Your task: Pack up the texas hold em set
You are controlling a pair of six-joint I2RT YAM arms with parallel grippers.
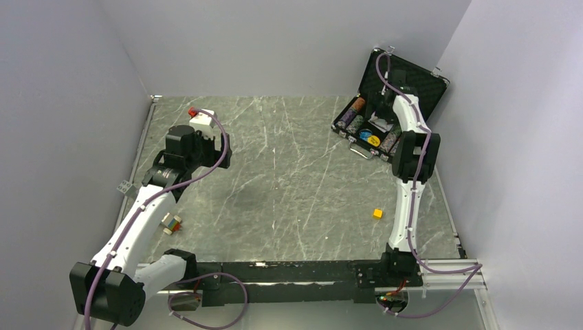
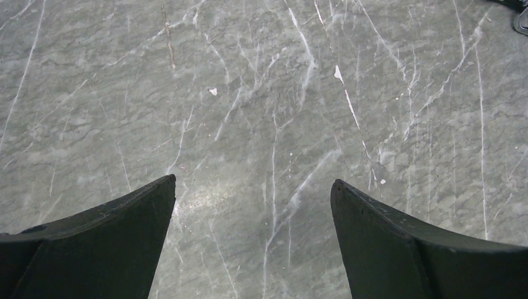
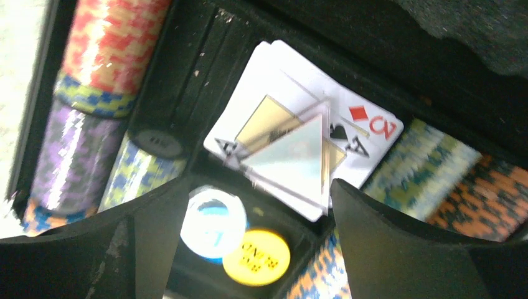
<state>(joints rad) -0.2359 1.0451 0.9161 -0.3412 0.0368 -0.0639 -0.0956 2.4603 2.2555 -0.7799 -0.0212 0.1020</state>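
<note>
Overhead, the open briefcase point(image 1: 426, 89) sits far right beneath the right arm, well apart from the left.

Left wrist: the left gripper point(image 2: 252, 187) is spread and empty over the table point(image 2: 261, 93).

Right wrist: the right gripper point(image 3: 258, 187) is spread, empty, directly above the cards point(image 3: 280, 81) in the case's middle compartment.

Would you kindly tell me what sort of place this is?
Probably a robot lab test cell: plain grey walls box in a marble-patterned table, and the left arm and right arm are mounted on a black rail at its near edge.
</note>
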